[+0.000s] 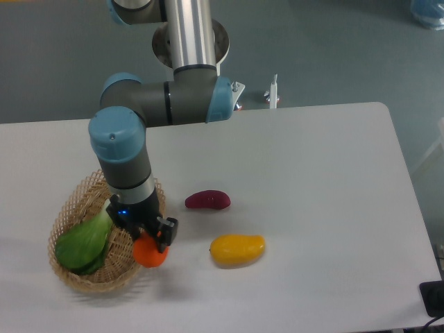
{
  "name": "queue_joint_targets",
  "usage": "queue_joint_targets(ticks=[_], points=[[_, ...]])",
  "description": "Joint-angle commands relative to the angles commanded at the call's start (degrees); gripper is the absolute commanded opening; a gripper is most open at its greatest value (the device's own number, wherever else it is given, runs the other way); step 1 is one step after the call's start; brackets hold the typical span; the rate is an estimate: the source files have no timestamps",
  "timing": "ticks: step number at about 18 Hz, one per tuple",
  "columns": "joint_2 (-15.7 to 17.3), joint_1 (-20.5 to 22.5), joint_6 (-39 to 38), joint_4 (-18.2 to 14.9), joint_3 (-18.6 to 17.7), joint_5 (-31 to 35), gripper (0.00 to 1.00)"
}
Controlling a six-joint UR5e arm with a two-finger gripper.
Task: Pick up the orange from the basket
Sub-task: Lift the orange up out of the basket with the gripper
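Observation:
The orange [150,254] is a small round bright orange fruit at the right rim of the wicker basket [76,205]. My gripper [147,239] comes down on it from above, with its dark fingers closed around the top of the orange. The orange sits over the basket's right edge; I cannot tell whether it is lifted clear of the weave. A green leafy vegetable [83,243] lies in the left part of the basket.
A purple-red sweet-potato-shaped item [207,200] lies on the white table right of the basket. A yellow-orange mango [237,250] lies further right and nearer the front. The arm's elbow and base stand at the table's back edge.

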Motion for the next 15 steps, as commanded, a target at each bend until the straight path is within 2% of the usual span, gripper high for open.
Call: queue_joint_targets(ticks=[5,7,9,10,12,15], points=[[-1.4,7.9,9.8,-0.4,2.3,-0.1,0.33],[-1.4,9.6,14.2,-0.8,3.5,0.1,0.32],[-1.3,11.0,15.4,-3.2,4.2,0.1,0.32],[-1.1,12.0,16.5,-4.4,4.4,0.0,0.33],[-1.1,15.0,22.4,-4.4,4.2,-0.3,0.33],[-1.8,17.8,27.1,-4.4,3.5,-0.4,0.33]])
